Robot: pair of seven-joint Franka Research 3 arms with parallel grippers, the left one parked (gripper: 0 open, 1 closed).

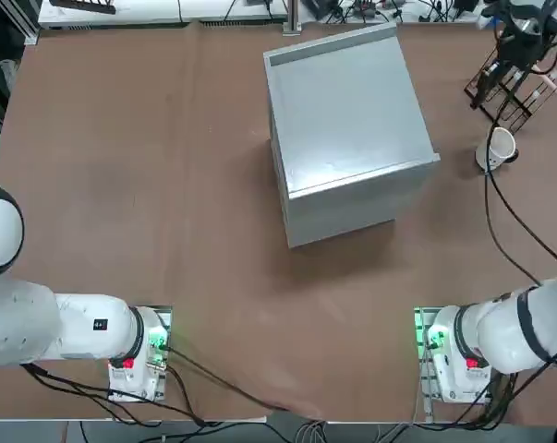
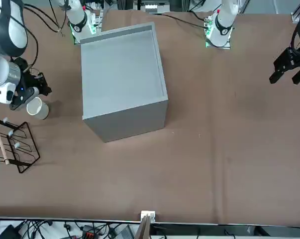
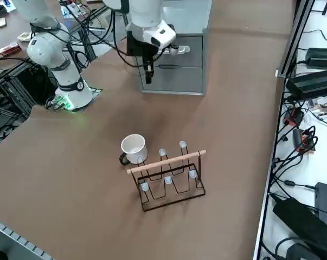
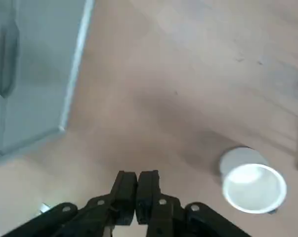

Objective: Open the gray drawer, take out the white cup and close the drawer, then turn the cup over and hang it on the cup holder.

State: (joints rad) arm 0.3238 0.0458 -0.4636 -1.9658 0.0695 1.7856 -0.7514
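Observation:
The white cup point(image 3: 134, 147) stands upright on the table with its mouth up, just beside the cup holder point(image 3: 171, 176), a dark wire rack with pale pegs. The cup point(image 4: 252, 182) also shows in the wrist view, and the cup point(image 1: 498, 148) lies at the far right in the top view. My right gripper point(image 3: 147, 79) hangs pointing down over the table between the gray cabinet point(image 3: 179, 54) and the cup. Its fingers point(image 4: 125, 190) are shut with nothing between them. The cabinet's drawer fronts point(image 3: 185, 76) sit flush and closed.
The big gray cabinet point(image 1: 347, 129) fills the table's middle. The cup holder point(image 1: 514, 88) stands near the far right edge. A black cable point(image 1: 514, 221) trails from my right arm across the table. Bare brown tabletop point(image 2: 214, 149) spreads around the cabinet.

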